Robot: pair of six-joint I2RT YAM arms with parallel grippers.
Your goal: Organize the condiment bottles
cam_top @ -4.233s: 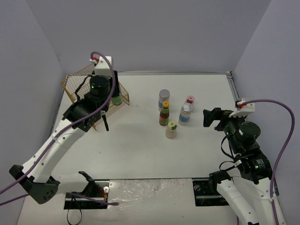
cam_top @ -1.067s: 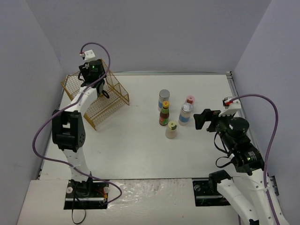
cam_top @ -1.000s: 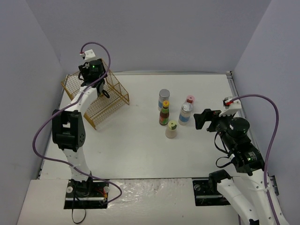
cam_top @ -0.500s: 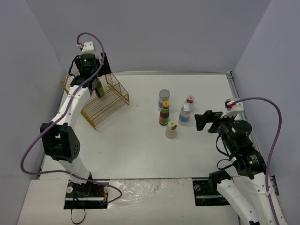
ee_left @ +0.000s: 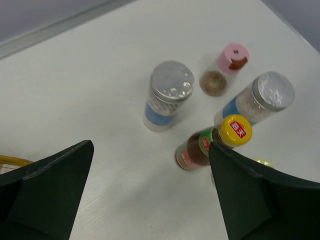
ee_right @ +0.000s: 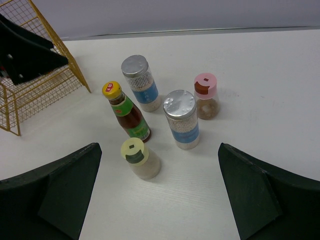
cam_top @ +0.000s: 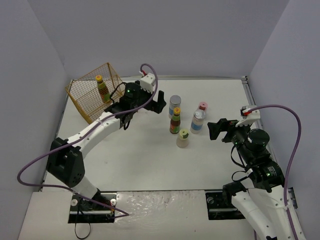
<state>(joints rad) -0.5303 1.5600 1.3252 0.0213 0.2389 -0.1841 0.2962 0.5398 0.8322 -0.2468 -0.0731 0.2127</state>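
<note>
Five condiment bottles stand clustered mid-table: a silver-lidded bottle [cam_top: 174, 106], a dark yellow-capped bottle [cam_top: 175, 121], a second silver-lidded bottle [cam_top: 198, 121], a pink-capped one [cam_top: 202, 106] and a pale green-capped one [cam_top: 183, 138]. Another dark bottle [cam_top: 102, 89] stands inside the gold wire basket [cam_top: 85, 100]. My left gripper [cam_top: 162, 102] hangs open just left of the cluster, holding nothing. Its wrist view looks down on the silver-lidded bottle [ee_left: 166, 95] and the dark bottle [ee_left: 210, 144]. My right gripper [cam_top: 212, 131] is open to the right of the cluster, facing the pale bottle [ee_right: 139, 158].
The basket [ee_right: 40, 85] sits at the back left near the side wall. Walls close the table on the left, back and right. The right arm's base and cable fill the near right corner.
My left gripper opened, left the dark bottle in the basket, and swung right toward the cluster. The basket has shifted its pose. The right arm barely moved.
</note>
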